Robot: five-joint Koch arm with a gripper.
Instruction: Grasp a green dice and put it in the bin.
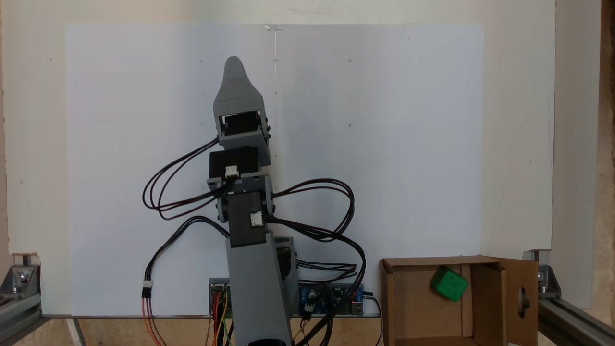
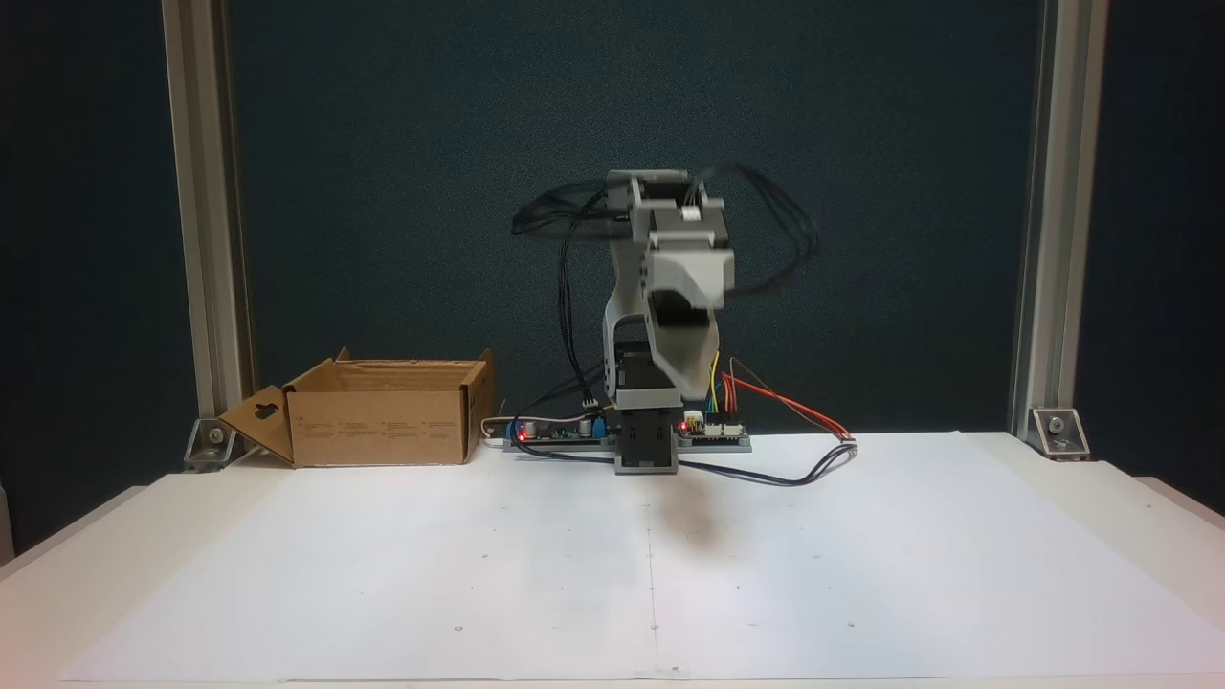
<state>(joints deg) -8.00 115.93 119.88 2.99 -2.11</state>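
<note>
The green dice point(image 1: 449, 283) lies tilted inside the bin point(image 1: 387, 298), a brown cardboard box at the lower right of a fixed view. From the front, the bin point(image 2: 383, 426) stands at the left behind the white sheet, and its walls hide the dice. A flap with a keyhole cut-out point(image 1: 521, 300) sticks out sideways. My gripper point(image 1: 234, 62) is stretched out over the white sheet, far from the bin, with only one grey jaw showing. In the front view the gripper point(image 2: 687, 383) hangs blurred in front of the base, with nothing seen in it.
A white paper sheet point(image 2: 612, 574) covers the table. Circuit boards point(image 1: 331, 295) with lit LEDs and looping black cables point(image 1: 336, 211) sit at the arm's base. Aluminium posts point(image 2: 206, 239) and corner brackets point(image 2: 1057, 431) stand at the table's back corners.
</note>
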